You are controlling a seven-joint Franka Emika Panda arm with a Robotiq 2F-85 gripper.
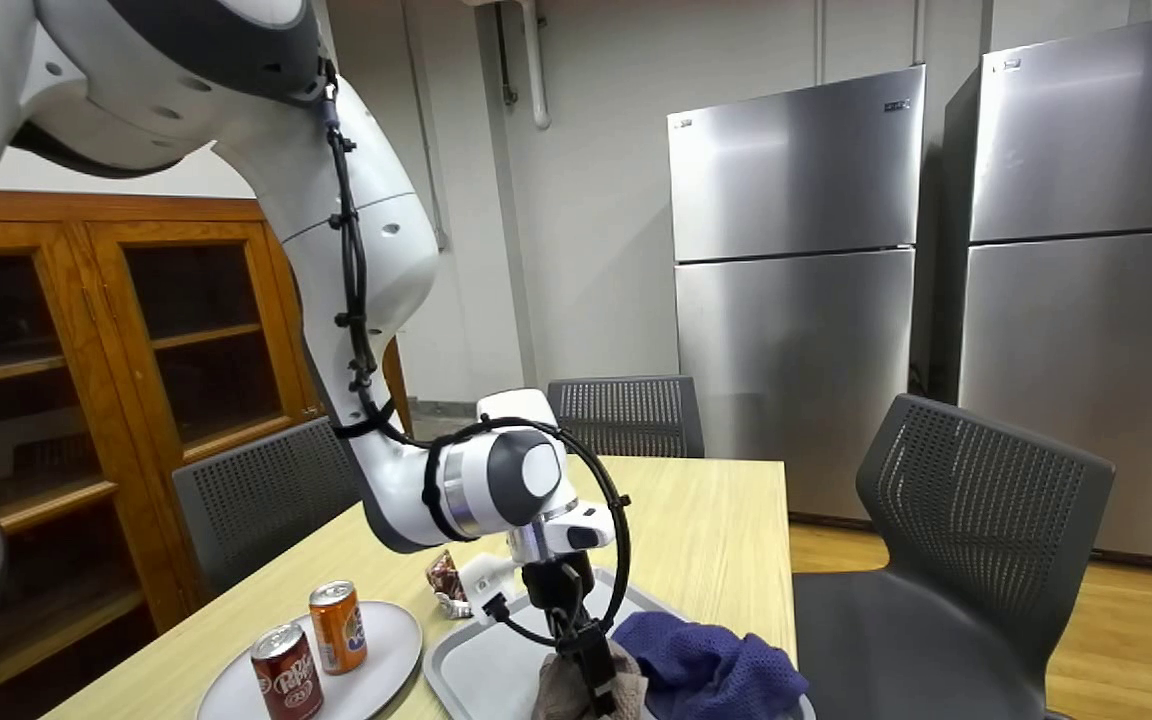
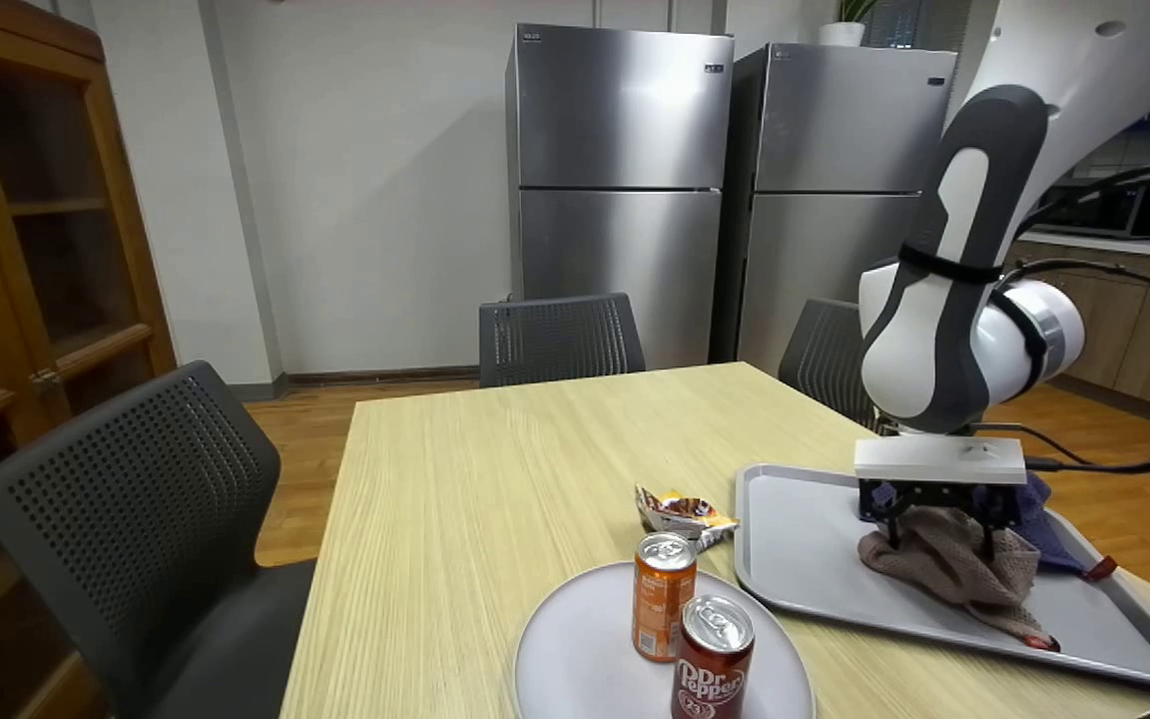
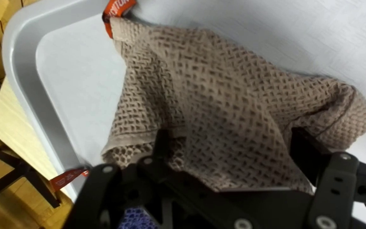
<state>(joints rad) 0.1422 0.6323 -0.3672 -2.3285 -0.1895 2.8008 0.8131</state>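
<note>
Two steel refrigerators (image 2: 620,120) stand along the back of the room in both exterior views, beyond a pale wooden table (image 2: 495,479). In the right part of an exterior view, a grey tray (image 2: 795,524) on that table carries a crumpled brown cloth (image 2: 949,574), with a purple cloth (image 2: 1044,524) just beside it. The hand (image 2: 940,549) is down over the brown cloth, and the wrist view shows its fingers (image 3: 305,152) set wide apart with fabric bunched between them; it appears to have hold of nothing. Judging by this, the reach down is done, while a grip and a lift are not yet made. The wrist view alone gives the open weave up close, mid-frame, and the lettering on a red tag (image 3: 119,8) at upper left; there the purple cloth is only a patch at the bottom. A plate (image 2: 565,639) bearing an orange can (image 2: 662,599) and a Dr Pepper can (image 2: 712,659), plus a snack wrapper (image 2: 680,514), show only in the exterior views.
</note>
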